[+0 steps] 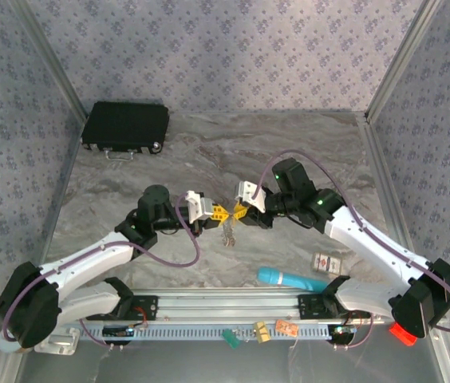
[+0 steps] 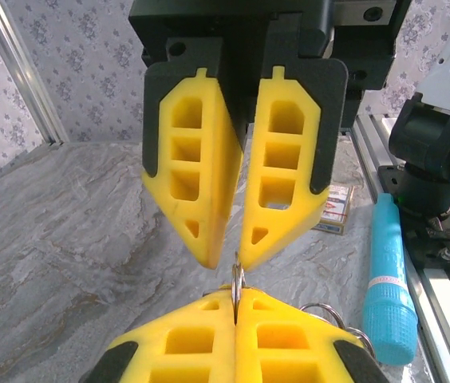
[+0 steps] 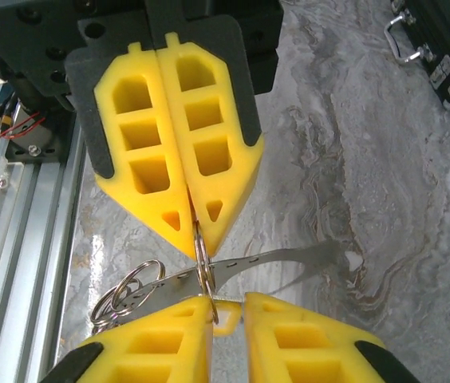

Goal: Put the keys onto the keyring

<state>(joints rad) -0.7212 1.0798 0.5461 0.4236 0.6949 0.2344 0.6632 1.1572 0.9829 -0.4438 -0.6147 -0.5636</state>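
Around: black hard case (image 1: 125,126) at far-left corner of grey marbled table (image 1: 209,159), well clear. Off to the right-arm side, turquoise ribbed cylinder (image 2: 388,295) lying just beside small printed card box (image 2: 337,211). On front rail, green plastic piece (image 1: 230,339) and orange plastic piece (image 1: 287,328).

Thin silvery metal keyring (image 3: 202,267) held above table mid-workspace, edge-on, pinched in clenched left gripper (image 3: 197,239). Right gripper (image 2: 231,257) nose-to-nose with it, jaws a sliver apart straddling same ring. Clamping or not: cannot tell. In the way just under the tips: flat perforated metal strip (image 3: 273,262) and bunch of smaller rings (image 3: 125,291) hanging off the keyring.
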